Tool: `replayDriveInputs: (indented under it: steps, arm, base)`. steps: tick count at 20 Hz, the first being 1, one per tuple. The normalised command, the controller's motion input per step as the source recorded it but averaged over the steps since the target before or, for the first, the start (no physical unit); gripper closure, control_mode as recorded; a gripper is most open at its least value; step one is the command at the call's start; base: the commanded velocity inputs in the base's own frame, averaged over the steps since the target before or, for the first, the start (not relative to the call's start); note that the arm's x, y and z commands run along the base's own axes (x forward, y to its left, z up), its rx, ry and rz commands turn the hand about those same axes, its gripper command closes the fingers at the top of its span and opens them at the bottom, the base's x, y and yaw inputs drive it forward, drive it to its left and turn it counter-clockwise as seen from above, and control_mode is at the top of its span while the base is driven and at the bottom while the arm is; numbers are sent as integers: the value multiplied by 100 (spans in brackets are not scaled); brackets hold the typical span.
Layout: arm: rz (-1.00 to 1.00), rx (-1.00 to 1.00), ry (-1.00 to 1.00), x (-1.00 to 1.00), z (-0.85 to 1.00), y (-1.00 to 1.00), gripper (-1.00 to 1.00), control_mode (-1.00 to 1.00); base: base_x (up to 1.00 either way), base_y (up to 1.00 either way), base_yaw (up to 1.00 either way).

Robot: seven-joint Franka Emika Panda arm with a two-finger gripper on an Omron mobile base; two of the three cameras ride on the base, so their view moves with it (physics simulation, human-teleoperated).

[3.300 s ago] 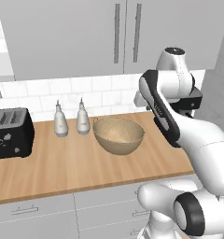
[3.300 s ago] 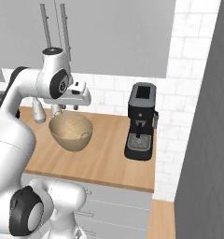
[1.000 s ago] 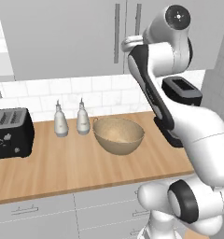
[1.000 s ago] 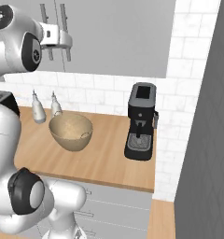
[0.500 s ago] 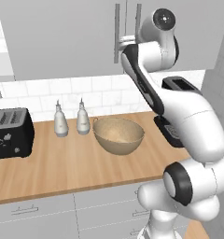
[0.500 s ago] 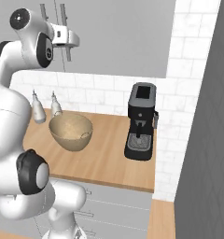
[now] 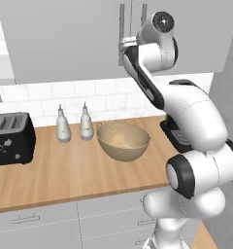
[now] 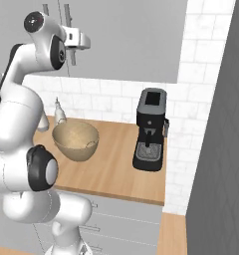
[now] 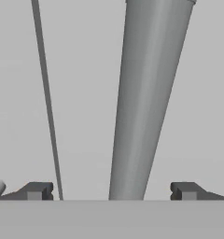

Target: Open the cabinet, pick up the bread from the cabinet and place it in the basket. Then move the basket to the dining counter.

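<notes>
cabinet (image 7: 65, 39) doors are seen closed above the tiled wall, with two vertical bar handles side by side at the seam. the gripper (image 9: 111, 191) is raised to the doors; in the hand view its two dark fingertips (image 9: 37, 190) are spread wide, and the right-hand door's handle (image 9: 146, 98) is seen standing between them, with a gap on either side, so nothing is grasped. the seam between the doors (image 9: 47, 98) is seen as a thin dark line just left of that handle. the basket (image 7: 123, 141) is set upright on the wooden worktop (image 7: 65, 175) below, its speckled inside bare. two small bottles (image 7: 74, 124) are placed just beside it, near the tiles, and a black toaster (image 7: 9, 138) is set well apart at the far left. a black coffee machine (image 8: 150, 129) is seen to the basket's right
</notes>
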Motion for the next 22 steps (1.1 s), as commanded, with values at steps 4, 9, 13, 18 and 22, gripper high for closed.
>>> replayDriveInputs:
  steps: [4,9,13,18,22]
  arm:
    - [0,0,0,49,-12,0,-100,-100]
    - [0,0,0,34,-21,0,100,-100]
    - [0,0,0,31,-20,0,100,-100]
    - [0,0,8,19,-15,-25,100,-100]
    - [0,7,5,-14,-13,-100,100,-100]
  base:
    - [0,0,0]
    - [0,0,0]
    - [0,0,0]
    - [0,0,0]
    - [0,0,0]
